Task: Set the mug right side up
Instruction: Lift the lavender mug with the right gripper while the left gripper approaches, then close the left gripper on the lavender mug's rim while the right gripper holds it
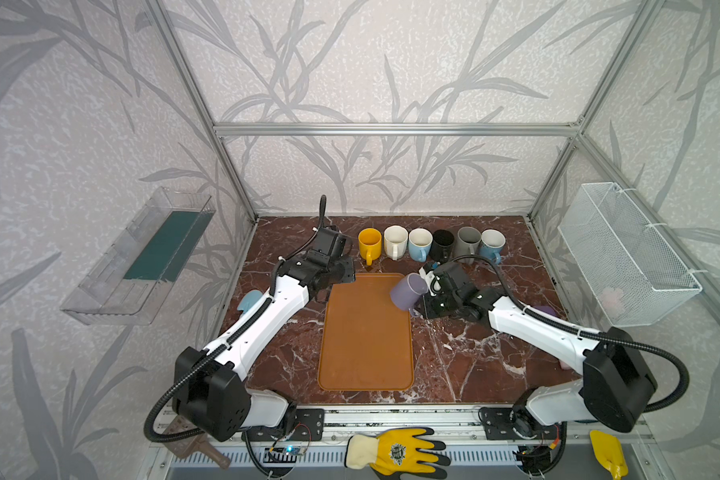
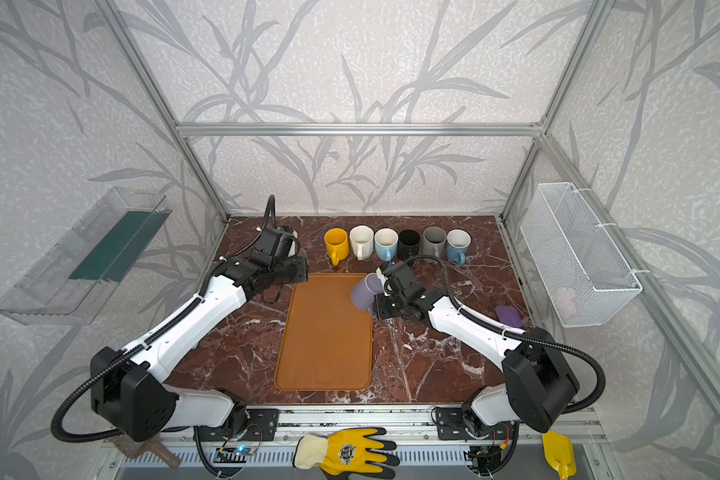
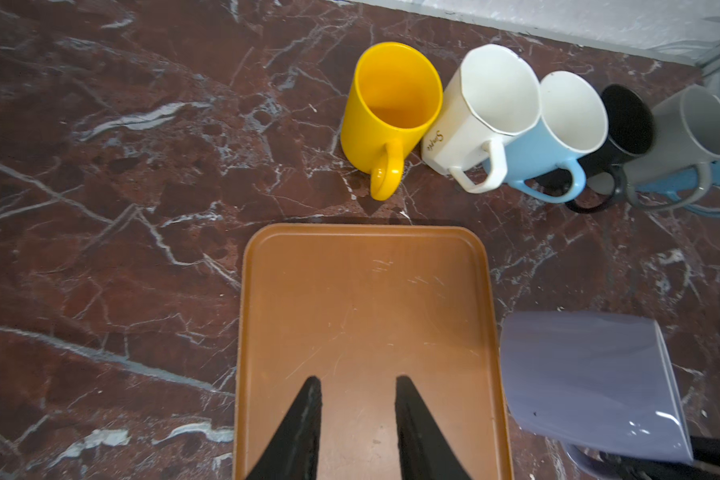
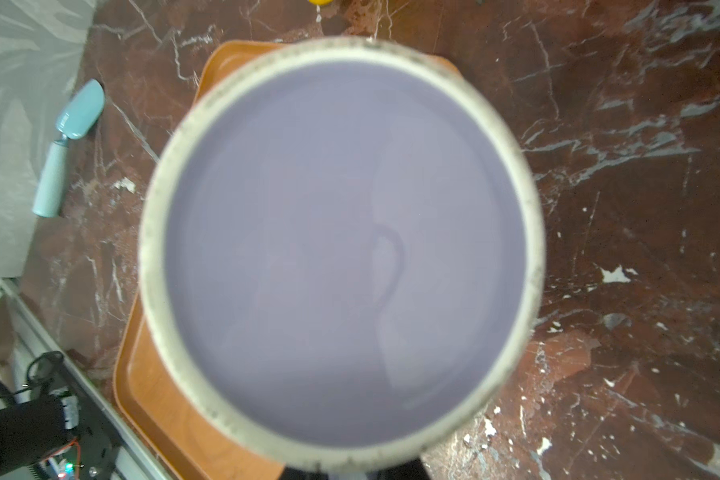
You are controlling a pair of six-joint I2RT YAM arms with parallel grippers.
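Observation:
The lavender mug (image 1: 408, 291) hangs tilted on its side in the air over the far right edge of the orange tray (image 1: 366, 353). My right gripper (image 1: 422, 300) is shut on it at the handle side. In the right wrist view the mug's round base (image 4: 341, 249) with its pale unglazed ring fills the picture and hides the fingers. The left wrist view shows the mug (image 3: 587, 374) beside the tray (image 3: 362, 299), its handle low against black fingers. My left gripper (image 3: 358, 380) is open and empty above the tray's far left corner.
Several upright mugs line the back: yellow (image 1: 369, 243), white (image 1: 395, 241), light blue (image 1: 420, 244), black (image 1: 442, 245), grey (image 1: 468, 243) and blue (image 1: 492, 245). A pale blue scoop (image 4: 65, 145) lies left of the tray. A purple object (image 2: 508, 316) lies at the right.

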